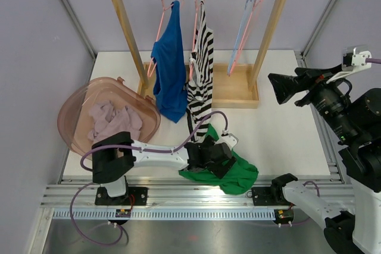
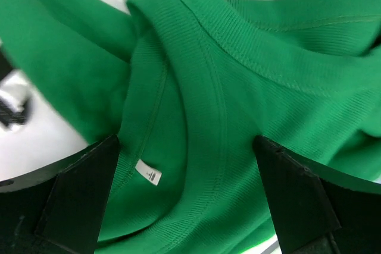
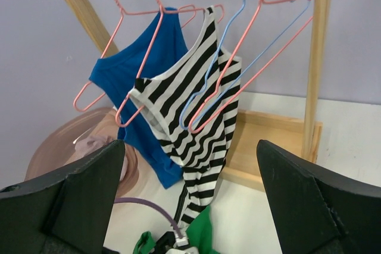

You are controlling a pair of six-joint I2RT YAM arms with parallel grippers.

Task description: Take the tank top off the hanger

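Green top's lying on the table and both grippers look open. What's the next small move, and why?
Probably close the left gripper on the green tank top: its open fingers straddle the collar, the top lies off any hanger, and the basket nearby already holds clothes. The right gripper is open and raised.

The left gripper (image 1: pixel 211 156) is reaching over a green tank top (image 1: pixel 243 175) lying crumpled at the near edge of the table (image 1: pixel 286 129).
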